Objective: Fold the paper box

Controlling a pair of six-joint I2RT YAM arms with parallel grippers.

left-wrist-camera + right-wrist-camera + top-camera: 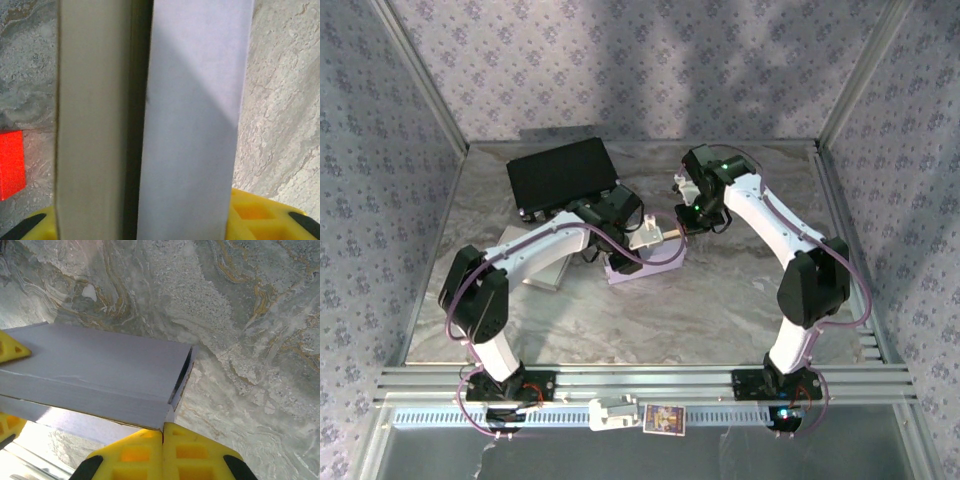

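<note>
The paper box (652, 262), lavender outside and beige inside, lies half folded at the middle of the marble table. My left gripper (638, 233) reaches down onto its left end. In the left wrist view a lavender panel (195, 125) and a beige panel (90, 125) run between the yellow fingers (260, 215), and both fingers press against the box's sides. My right gripper (682, 225) meets the box's far right end. In the right wrist view its fingers (200, 450) are shut together, pinching the corner of a lavender flap (100, 370).
A black flat case (562, 172) lies at the back left. A pale flat sheet (545, 272) sits under the left arm. A red block (11, 162) shows at the left of the left wrist view. Patterned walls ring the table (740, 300).
</note>
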